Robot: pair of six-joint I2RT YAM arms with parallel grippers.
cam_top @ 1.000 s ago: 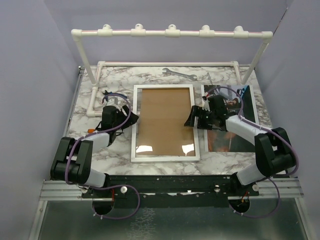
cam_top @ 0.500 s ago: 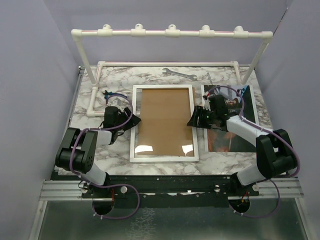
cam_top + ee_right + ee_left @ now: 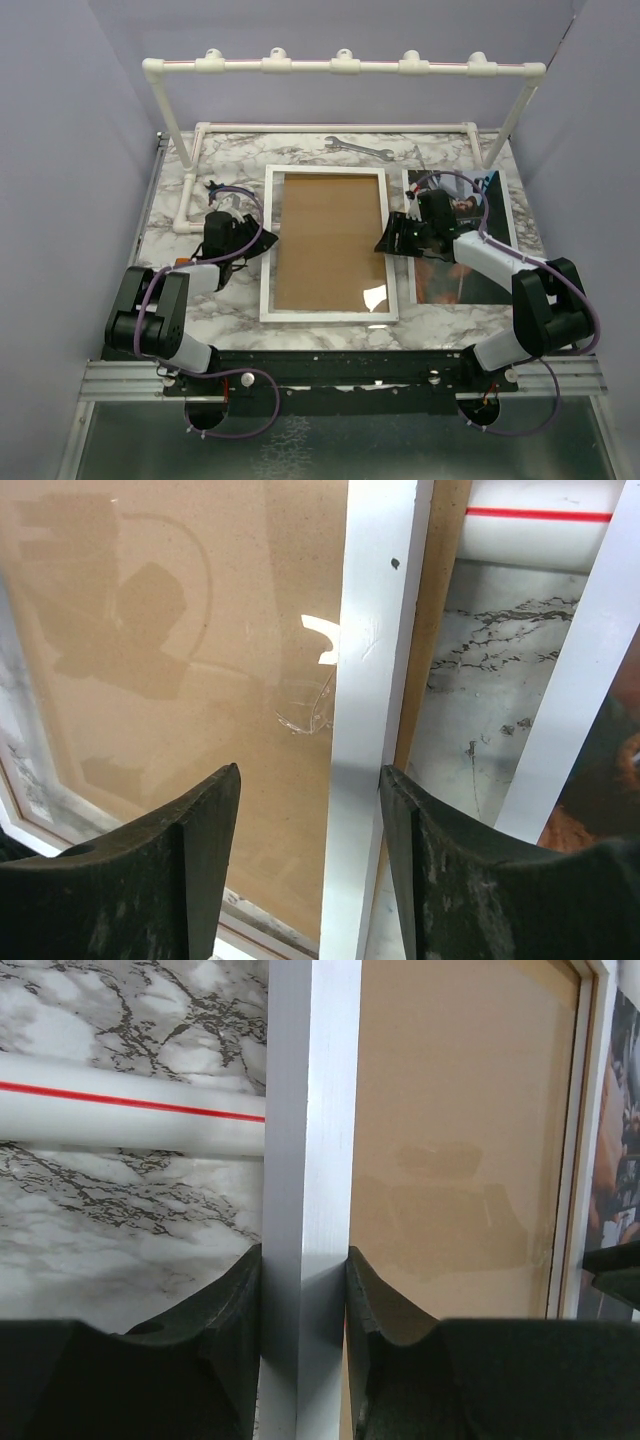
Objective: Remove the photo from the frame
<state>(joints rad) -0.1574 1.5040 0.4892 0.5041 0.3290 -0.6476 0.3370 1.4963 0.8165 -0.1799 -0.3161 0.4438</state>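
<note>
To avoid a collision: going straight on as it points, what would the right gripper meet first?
Probably the frame's white right border, lying between the right gripper's open fingers; depth is unclear.

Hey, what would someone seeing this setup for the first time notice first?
The white frame sits dead centre, showing only brown board behind its glass. The left gripper pinches its left border; the right gripper stands open astride the right one. The photo lies on the table right of the frame.
</note>
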